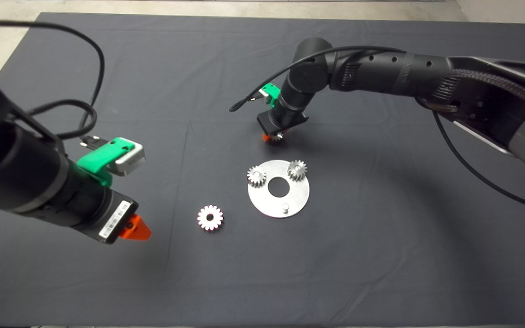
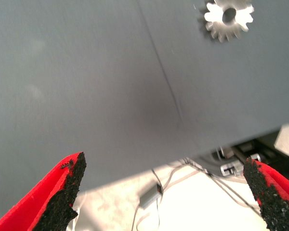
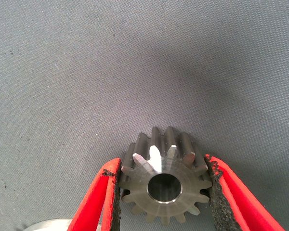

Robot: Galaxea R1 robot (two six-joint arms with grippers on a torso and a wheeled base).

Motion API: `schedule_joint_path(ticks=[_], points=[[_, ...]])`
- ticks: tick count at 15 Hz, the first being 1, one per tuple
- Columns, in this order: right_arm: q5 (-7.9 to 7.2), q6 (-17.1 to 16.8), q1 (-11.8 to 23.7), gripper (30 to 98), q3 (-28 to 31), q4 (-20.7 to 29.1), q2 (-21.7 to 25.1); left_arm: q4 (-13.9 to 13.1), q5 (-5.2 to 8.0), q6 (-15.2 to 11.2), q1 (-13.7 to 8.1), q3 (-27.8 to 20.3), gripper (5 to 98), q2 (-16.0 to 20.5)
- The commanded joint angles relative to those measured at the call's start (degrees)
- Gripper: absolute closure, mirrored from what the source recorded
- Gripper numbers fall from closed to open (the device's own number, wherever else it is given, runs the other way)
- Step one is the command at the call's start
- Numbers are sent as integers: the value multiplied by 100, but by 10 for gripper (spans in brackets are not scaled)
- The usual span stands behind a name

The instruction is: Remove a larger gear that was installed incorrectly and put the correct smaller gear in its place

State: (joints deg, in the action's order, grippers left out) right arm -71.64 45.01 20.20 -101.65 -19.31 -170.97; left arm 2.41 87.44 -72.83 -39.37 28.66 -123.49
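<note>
The larger gear (image 1: 210,217) lies flat on the mat, left of the round silver plate (image 1: 299,196); it also shows in the left wrist view (image 2: 229,17). My right gripper (image 1: 272,136) is behind the plate, shut on the smaller gear (image 1: 276,138). In the right wrist view the smaller gear (image 3: 164,185) sits between both pads of that gripper (image 3: 161,163), close over the mat. My left gripper (image 1: 137,230) hangs open and empty left of the larger gear, with its fingers wide apart (image 2: 164,162).
Two small silver gears (image 1: 256,175) (image 1: 297,169) sit on the plate's far side. A bare peg (image 1: 285,208) stands near its front edge and a round hole is in its centre. The left wrist view shows cables (image 2: 151,195) on the floor beyond the mat's edge.
</note>
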Motion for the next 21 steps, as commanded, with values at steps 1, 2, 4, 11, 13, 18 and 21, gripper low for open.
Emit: schedule_joint_path(ticks=[1, 2, 4, 11, 13, 18, 21], points=[[-1010, -10, 552, 903, 233, -180, -1, -663, 361, -170, -334, -37, 204, 108], [-1377, 34, 786, 903, 434, -178, 28, -663, 361, -170, -334, -51, 202, 97], [-1737, 86, 1149, 903, 1196, -170, 301, -672, 361, -188, -334, -73, 153, 48], [-1731, 642, 1478, 905, 2590, 498, 846, -663, 361, -276, -334, -108, 62, -49], [-1731, 991, 1495, 906, 3124, 498, 876, -672, 361, -276, -334, -143, 60, -145], [-1696, 1926, 1513, 906, 4279, 498, 938, -672, 361, -276, -334, -82, 60, -163], [-1542, 2161, 1491, 907, 4466, 498, 938, -672, 361, -276, -334, -73, 60, -154]])
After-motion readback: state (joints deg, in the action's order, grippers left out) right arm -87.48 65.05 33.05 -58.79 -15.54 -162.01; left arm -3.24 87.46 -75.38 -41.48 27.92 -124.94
